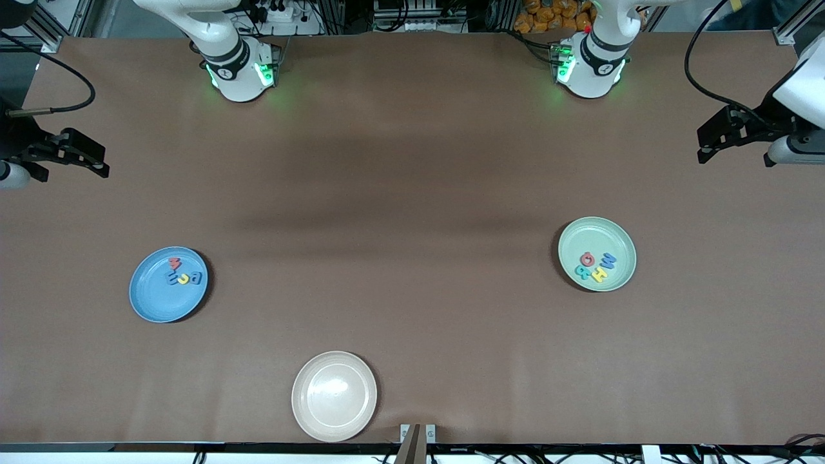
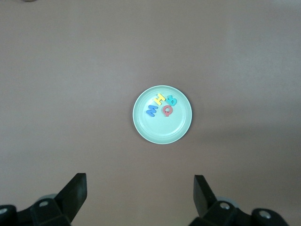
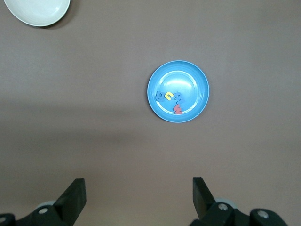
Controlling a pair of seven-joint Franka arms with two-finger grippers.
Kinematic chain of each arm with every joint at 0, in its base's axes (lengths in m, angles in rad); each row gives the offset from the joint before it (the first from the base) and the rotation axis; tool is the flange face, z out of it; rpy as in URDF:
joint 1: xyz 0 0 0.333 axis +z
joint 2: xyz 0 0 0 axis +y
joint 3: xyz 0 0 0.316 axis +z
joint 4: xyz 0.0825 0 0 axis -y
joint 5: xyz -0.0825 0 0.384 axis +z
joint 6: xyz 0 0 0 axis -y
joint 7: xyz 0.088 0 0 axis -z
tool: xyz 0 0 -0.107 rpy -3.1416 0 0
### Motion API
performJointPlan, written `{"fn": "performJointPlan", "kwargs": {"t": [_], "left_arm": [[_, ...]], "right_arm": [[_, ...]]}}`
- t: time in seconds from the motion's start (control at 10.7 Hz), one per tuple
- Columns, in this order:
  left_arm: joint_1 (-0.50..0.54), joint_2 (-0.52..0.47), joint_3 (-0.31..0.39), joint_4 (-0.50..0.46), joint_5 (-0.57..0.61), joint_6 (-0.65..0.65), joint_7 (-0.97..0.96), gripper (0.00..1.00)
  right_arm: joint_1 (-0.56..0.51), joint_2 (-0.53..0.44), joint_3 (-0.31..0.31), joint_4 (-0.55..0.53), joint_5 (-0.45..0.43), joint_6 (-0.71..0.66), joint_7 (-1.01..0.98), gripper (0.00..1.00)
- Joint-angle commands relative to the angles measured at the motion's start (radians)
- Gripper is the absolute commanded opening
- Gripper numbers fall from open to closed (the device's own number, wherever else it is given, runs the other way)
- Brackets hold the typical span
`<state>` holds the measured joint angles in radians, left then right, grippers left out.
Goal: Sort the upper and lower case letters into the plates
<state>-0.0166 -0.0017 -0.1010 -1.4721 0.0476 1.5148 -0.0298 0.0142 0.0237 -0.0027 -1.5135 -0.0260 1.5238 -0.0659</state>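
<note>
The sky blue plate [image 1: 158, 299] lies toward the right arm's end of the table and holds several small letters [image 1: 184, 274] in red, blue and yellow. It also shows in the right wrist view [image 3: 183, 77], with its letters [image 3: 170, 99]. The pale mint green plate [image 1: 590, 235] lies toward the left arm's end and holds several letters [image 1: 596, 266] in red, blue, yellow and teal. It also shows in the left wrist view [image 2: 162, 129], with its letters [image 2: 162, 106]. My left gripper [image 1: 704, 147] [image 2: 140, 188] and right gripper [image 1: 102, 162] [image 3: 138, 188] are both open and empty, high at the table's ends.
A cream plate [image 1: 334, 419] with nothing in it lies near the table's front edge, nearer to the front camera than both other plates. It shows at a corner of the right wrist view [image 3: 37, 12]. Both arm bases stand along the table's back edge.
</note>
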Motion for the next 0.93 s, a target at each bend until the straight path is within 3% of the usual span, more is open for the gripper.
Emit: {"fn": "performJointPlan", "kwargs": {"t": [0.0, 0.28, 0.84], "left_arm": [[0.014, -0.017, -0.006, 0.004, -0.001, -0.042, 0.027, 1.00], [0.014, -0.018, 0.036, 0.016, -0.063, -0.071, 0.025, 1.00], [0.011, -0.017, 0.047, 0.018, -0.052, -0.073, 0.025, 1.00]], "right_arm": [[-0.008, 0.007, 0.001, 0.016, 0.011, -0.016, -0.003, 1.00], [-0.008, 0.008, 0.001, 0.016, 0.011, -0.019, -0.002, 1.00], [-0.008, 0.010, 0.001, 0.015, 0.011, -0.019, -0.002, 1.00]]}}
